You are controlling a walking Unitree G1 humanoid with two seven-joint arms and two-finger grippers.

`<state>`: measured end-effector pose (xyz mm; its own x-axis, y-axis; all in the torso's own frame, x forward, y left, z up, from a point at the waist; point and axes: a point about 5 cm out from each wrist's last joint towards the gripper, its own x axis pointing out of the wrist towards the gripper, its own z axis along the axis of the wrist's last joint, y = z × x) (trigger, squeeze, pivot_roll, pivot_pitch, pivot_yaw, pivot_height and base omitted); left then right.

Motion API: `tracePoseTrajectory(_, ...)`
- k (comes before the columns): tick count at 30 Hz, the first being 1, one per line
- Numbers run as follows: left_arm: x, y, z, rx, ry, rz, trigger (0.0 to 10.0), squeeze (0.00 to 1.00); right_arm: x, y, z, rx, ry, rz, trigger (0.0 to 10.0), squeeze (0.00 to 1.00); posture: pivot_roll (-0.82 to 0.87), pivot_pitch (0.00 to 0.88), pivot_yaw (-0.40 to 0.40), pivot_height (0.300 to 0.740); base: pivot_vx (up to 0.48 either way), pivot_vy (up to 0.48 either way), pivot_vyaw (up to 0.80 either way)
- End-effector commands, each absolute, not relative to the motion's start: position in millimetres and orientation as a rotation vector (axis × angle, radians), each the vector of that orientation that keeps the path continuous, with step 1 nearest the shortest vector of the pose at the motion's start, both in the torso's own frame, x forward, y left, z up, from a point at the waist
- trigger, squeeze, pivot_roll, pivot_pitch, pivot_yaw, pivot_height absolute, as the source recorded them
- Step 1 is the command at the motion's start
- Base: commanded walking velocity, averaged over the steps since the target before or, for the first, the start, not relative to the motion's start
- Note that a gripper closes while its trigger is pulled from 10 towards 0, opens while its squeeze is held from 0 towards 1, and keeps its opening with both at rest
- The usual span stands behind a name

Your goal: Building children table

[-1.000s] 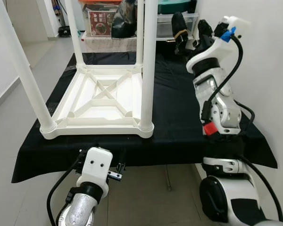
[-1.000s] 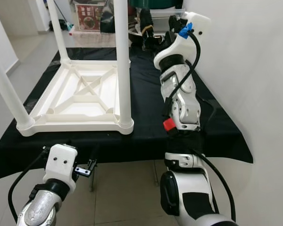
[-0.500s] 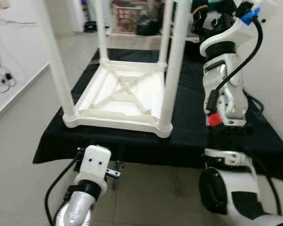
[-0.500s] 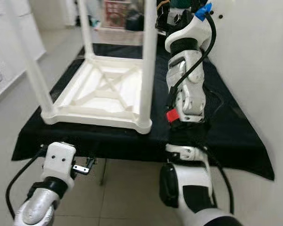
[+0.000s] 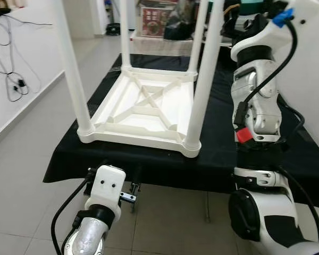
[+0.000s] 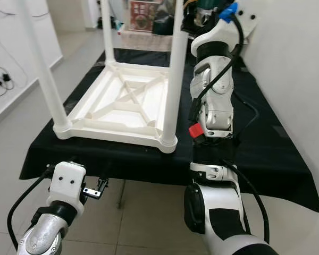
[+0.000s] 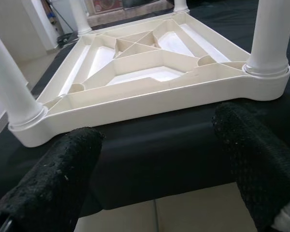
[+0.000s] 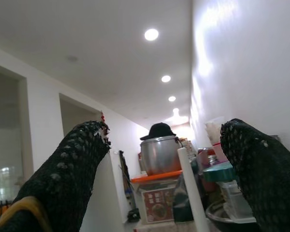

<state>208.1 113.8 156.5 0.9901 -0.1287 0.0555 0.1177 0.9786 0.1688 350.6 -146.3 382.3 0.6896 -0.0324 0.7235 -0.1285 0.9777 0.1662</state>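
Observation:
A white plastic children's table lies upside down on a black-covered table, its four round legs pointing up. The near right leg and near left leg stand in the front corners. My left gripper is low, in front of the black table's near edge, and open. Its fingers frame the white table's front rim with nothing between them. My right arm is raised at the right side. The right gripper points up towards the ceiling, open and empty.
Boxes and bags crowd the far end of the black table. A white wall runs close along the right. Cables hang at the left wall above tiled floor. A steel pot sits on an orange shelf.
The whole picture has shifted as the camera moved; the upturned table now sits more to the right in view. The table shows no move of its own, but both arms have moved a little.

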Motion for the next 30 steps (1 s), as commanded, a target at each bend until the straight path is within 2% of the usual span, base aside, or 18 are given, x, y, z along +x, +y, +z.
tracePoseTrajectory(1, 208, 114, 154, 0.171, -0.047, -0.124, 10.0, 0.0, 354, -141, 375, 0.184, -0.771, 0.067, 10.0, 0.0, 0.1, 0.053, -0.046, 0.74, 0.0, 0.0, 0.0)
tracePoseTrajectory(7, 207, 114, 153, 0.175, -0.044, -0.12, 10.0, 0.0, 353, -131, 372, 0.278, -0.762, 0.154, 10.0, 0.0, 0.1, 0.045, -0.049, 0.74, 0.0, 0.0, 0.0)
tracePoseTrajectory(15, 207, 114, 152, 0.174, -0.04, -0.125, 10.0, 0.0, 354, -142, 378, 0.355, -0.794, 0.089, 10.0, 0.0, 0.1, 0.039, -0.049, 0.74, 0.0, 0.0, 0.0)
tracePoseTrajectory(19, 207, 114, 151, 0.178, -0.038, -0.124, 10.0, 0.0, 351, -137, 385, 0.394, -0.818, 0.155, 10.0, 0.0, 0.1, 0.038, -0.048, 0.74, 0.0, 0.0, 0.0)
tracePoseTrajectory(25, 206, 112, 153, 0.17, -0.044, -0.128, 10.0, 0.0, 345, -105, 376, 0.355, -0.784, 0.329, 10.0, 0.0, 0.1, 0.033, -0.051, 0.74, 0.0, 0.0, 0.0)
tracePoseTrajectory(30, 206, 112, 153, 0.168, -0.046, -0.128, 10.0, 0.0, 349, -92, 364, 0.3, -0.723, 0.37, 10.0, 0.0, 0.1, 0.036, -0.052, 0.74, 0.0, 0.0, 0.0)
